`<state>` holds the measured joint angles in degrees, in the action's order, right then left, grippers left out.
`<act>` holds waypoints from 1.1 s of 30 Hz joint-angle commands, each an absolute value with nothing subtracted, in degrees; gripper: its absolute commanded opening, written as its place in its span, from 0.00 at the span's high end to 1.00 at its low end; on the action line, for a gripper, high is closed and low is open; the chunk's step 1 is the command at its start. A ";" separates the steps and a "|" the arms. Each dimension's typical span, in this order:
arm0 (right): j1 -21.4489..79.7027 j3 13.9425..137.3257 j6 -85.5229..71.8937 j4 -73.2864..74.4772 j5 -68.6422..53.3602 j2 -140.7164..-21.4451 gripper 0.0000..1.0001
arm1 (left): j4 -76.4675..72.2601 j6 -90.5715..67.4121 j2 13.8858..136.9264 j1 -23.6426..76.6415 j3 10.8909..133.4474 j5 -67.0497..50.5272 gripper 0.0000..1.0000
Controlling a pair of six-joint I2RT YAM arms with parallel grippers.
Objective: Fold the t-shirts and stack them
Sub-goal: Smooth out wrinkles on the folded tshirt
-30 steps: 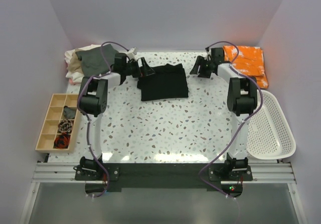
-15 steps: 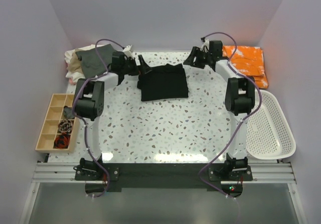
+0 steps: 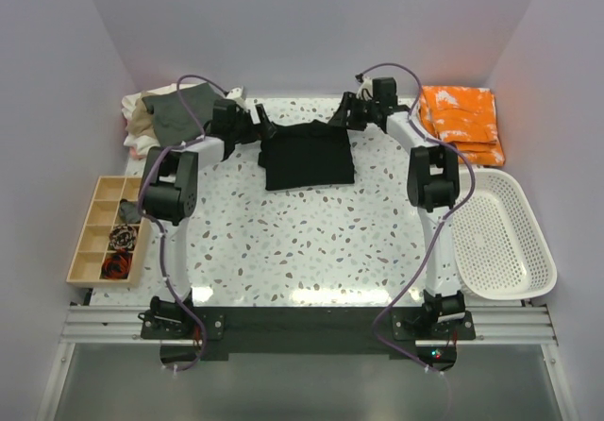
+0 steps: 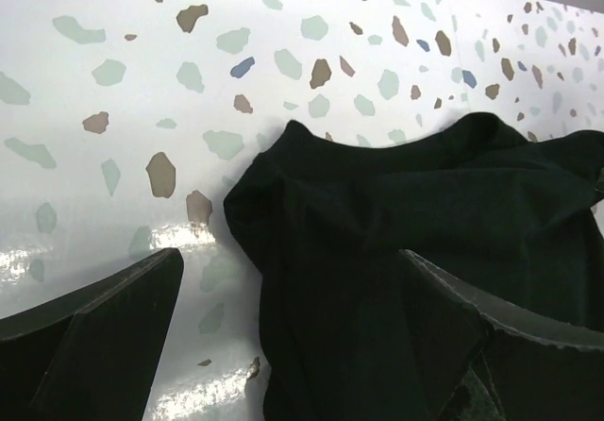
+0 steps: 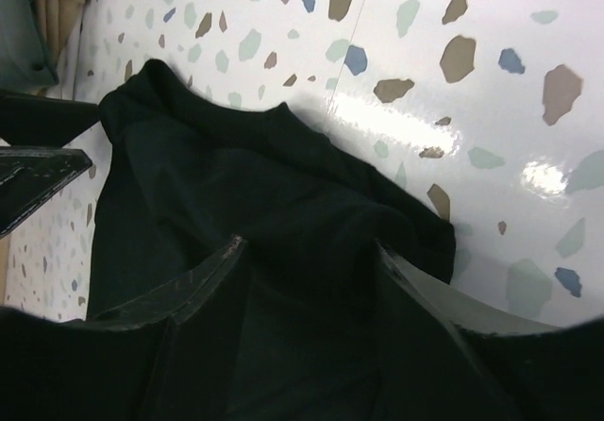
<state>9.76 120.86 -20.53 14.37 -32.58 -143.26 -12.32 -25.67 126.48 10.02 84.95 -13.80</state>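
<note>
Black t-shirt (image 3: 308, 154) lies folded at the far middle of the counter (image 3: 302, 242). Left claw (image 3: 268, 124) gapes wide at its far left corner, and right claw (image 3: 344, 113) is spread over the far right corner. Neither is gripping cloth.

Top cam: fixed, high behind the arm bases, looks down over the whole white speckled terrazzo table (image 3: 311, 242). Wrist cams: low, very close, angled down from opposite sides at the folded black cloth t-shirt (image 3: 307, 157), upper centre of the top frame. All three views share its far edge.
</note>
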 commanded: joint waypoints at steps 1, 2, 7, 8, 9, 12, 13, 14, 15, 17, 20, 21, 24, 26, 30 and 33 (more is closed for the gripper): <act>10.11 124.10 -20.48 15.12 -32.96 -143.09 0.50 | -11.95 -23.64 128.14 10.99 88.68 -11.78 0.00; 10.19 124.01 -20.48 14.94 -32.52 -143.09 0.55 | -11.78 -23.56 128.49 11.25 89.64 -11.78 0.00; 10.20 123.23 -20.13 13.45 -31.73 -142.74 0.74 | -10.37 -23.64 132.27 12.13 94.47 -13.53 0.19; 10.11 123.05 -20.13 13.19 -31.64 -142.65 0.75 | -9.41 -23.73 133.75 12.30 96.74 -14.06 0.40; 10.19 122.96 -20.13 12.92 -31.73 -142.65 0.76 | -9.06 -23.82 134.47 12.39 97.81 -14.50 0.53; 10.02 123.31 -19.86 12.39 -32.17 -142.91 0.77 | -7.56 -23.99 136.93 12.57 101.59 -14.50 0.82; 10.02 123.48 -19.78 12.39 -32.17 -143.00 0.77 | -7.12 -23.91 137.37 12.57 102.82 -14.50 0.90; 10.02 123.75 -19.86 12.57 -32.25 -143.17 0.77 | -6.86 -23.91 137.72 12.57 103.18 -14.50 1.00; 10.11 124.27 -19.78 12.74 -32.34 -143.43 0.77 | -6.77 -23.82 137.81 12.57 103.27 -14.07 1.00; 10.02 124.37 -19.51 13.01 -32.34 -143.61 0.78 | -6.85 -23.38 137.46 12.57 102.83 -13.62 1.00; 9.32 123.58 -19.25 13.10 -30.68 -143.18 0.81 | -8.17 -23.38 136.24 11.96 100.64 -13.88 1.00; 9.06 122.88 -19.51 13.10 -30.15 -143.00 0.81 | -8.43 -23.90 135.88 11.61 100.03 -13.97 1.00; 6.95 121.65 -21.00 12.13 -28.65 -142.65 0.83 | -11.33 -25.74 134.39 9.06 96.08 -16.34 1.00; 5.46 121.64 -21.88 11.60 -28.22 -143.00 0.84 | -13.44 -26.19 133.77 7.39 93.35 -17.48 1.00; 4.31 124.01 -23.38 11.69 -28.74 -145.10 0.83 | -15.11 -26.37 133.68 5.98 92.02 -19.25 1.00; 4.13 124.45 -23.81 10.82 -28.65 -145.55 0.66 | -16.43 -26.80 134.21 5.80 92.54 -20.91 1.00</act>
